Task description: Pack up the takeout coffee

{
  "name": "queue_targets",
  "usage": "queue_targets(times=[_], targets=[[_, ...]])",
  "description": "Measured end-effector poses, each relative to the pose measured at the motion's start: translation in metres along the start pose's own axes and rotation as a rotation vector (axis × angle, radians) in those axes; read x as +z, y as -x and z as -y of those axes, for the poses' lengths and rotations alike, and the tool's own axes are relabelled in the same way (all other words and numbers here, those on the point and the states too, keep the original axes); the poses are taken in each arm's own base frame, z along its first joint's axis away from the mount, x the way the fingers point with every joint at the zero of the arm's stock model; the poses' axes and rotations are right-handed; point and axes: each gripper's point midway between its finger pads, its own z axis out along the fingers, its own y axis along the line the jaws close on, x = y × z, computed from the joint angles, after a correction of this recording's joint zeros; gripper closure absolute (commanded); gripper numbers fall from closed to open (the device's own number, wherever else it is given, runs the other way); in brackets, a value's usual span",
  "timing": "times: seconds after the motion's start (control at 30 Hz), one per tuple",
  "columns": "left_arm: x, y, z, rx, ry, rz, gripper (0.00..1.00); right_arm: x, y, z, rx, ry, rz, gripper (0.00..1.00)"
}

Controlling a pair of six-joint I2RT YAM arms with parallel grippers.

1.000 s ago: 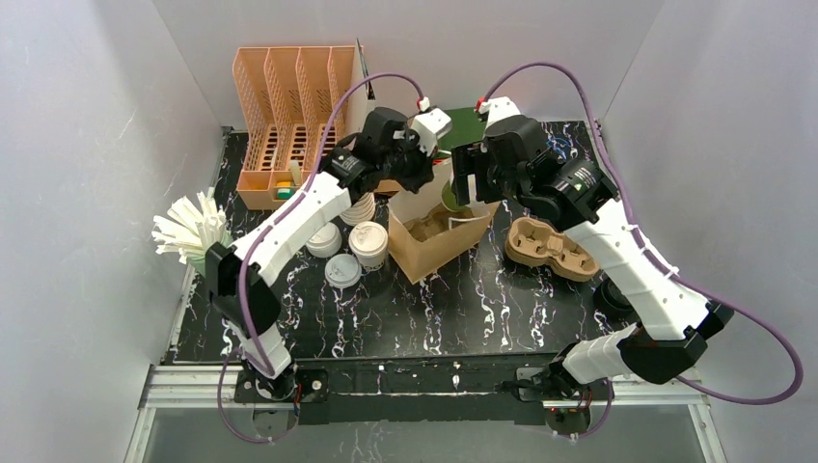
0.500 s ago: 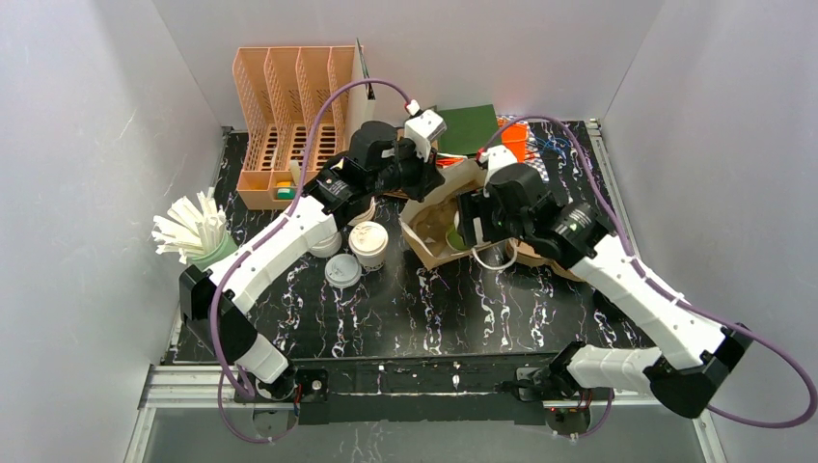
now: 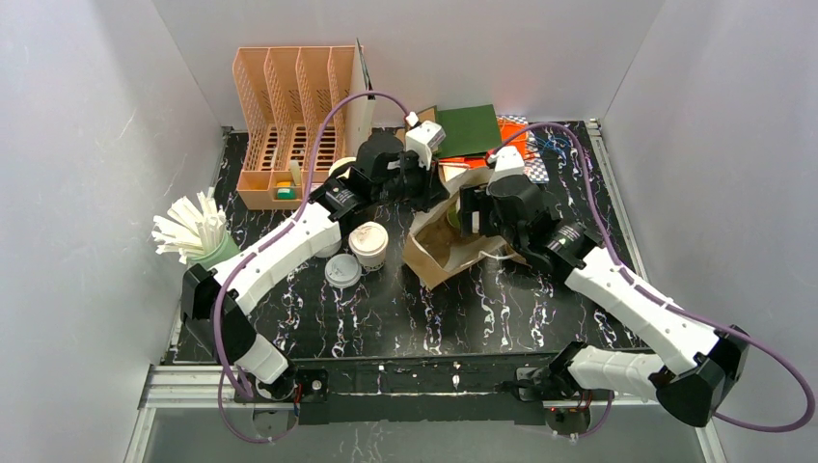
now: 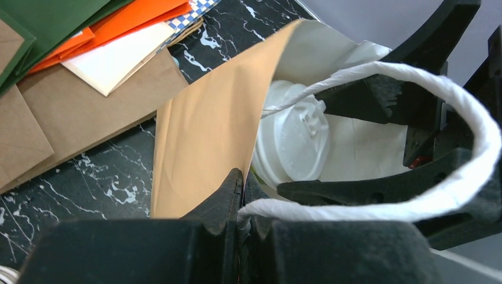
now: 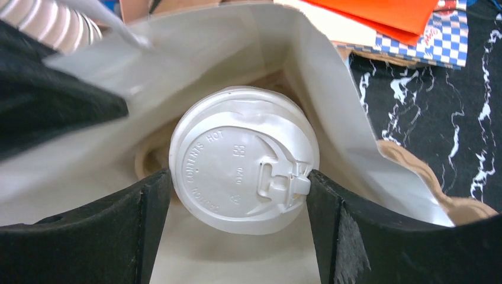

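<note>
Right pincer (image 5: 238, 188) is pinching the white-lidded paper coffee cup (image 5: 237, 160), one finger on each side of the lid rim. The cup is sitting inside the mouth of the brown paper bag (image 3: 434, 256). Left pincer (image 4: 242, 184) is pressed together on the bag's near wall and the root of the white twisted-paper handle (image 4: 473, 127), holding the mouth open.

To do this step well, I'm thinking: be lowering the cup straight and upright until it's resting in the cardboard cup carrier inside the bag, then be spreading the fingers without snagging the paper. The left should be holding its pinch until the right is clear.

- Right wrist view is showing lid contact on both fingers, but not depth.
- Left wrist view is showing the pinch, plus a sliver of green under the lid.
- Only the top view is showing the second white-lidded cup (image 3: 368, 241) waiting on the black marbled table (image 3: 502, 309), just left of the bag.
</note>
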Motion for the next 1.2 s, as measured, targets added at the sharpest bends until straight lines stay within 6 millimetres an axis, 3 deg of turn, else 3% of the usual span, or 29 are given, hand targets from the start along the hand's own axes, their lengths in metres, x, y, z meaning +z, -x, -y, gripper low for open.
queue_targets(times=[0.1, 0.27, 0.6, 0.83, 1.07, 1.2], targets=[[-0.002, -0.004, 0.0, -0.023, 0.003, -0.008, 1.0, 0.008, 0.011, -0.008, 0.017, 0.013, 0.022, 0.75], [-0.005, -0.004, 0.002, -0.05, 0.002, -0.002, 1.0, 0.014, 0.012, -0.014, 0.033, 0.034, 0.037, 0.76], [-0.002, -0.016, -0.002, -0.108, 0.016, -0.012, 1.0, 0.043, -0.024, -0.024, 0.022, 0.054, -0.05, 0.76], [-0.005, -0.02, -0.012, -0.134, 0.04, -0.01, 1.0, 0.055, -0.032, -0.03, 0.012, 0.069, -0.062, 0.78], [-0.006, -0.017, -0.015, -0.137, 0.048, -0.005, 1.0, 0.053, -0.029, -0.028, -0.032, 0.053, -0.096, 0.77], [-0.01, -0.009, -0.013, -0.113, 0.042, 0.003, 1.0, 0.039, -0.013, -0.027, -0.046, 0.06, -0.081, 0.76]])
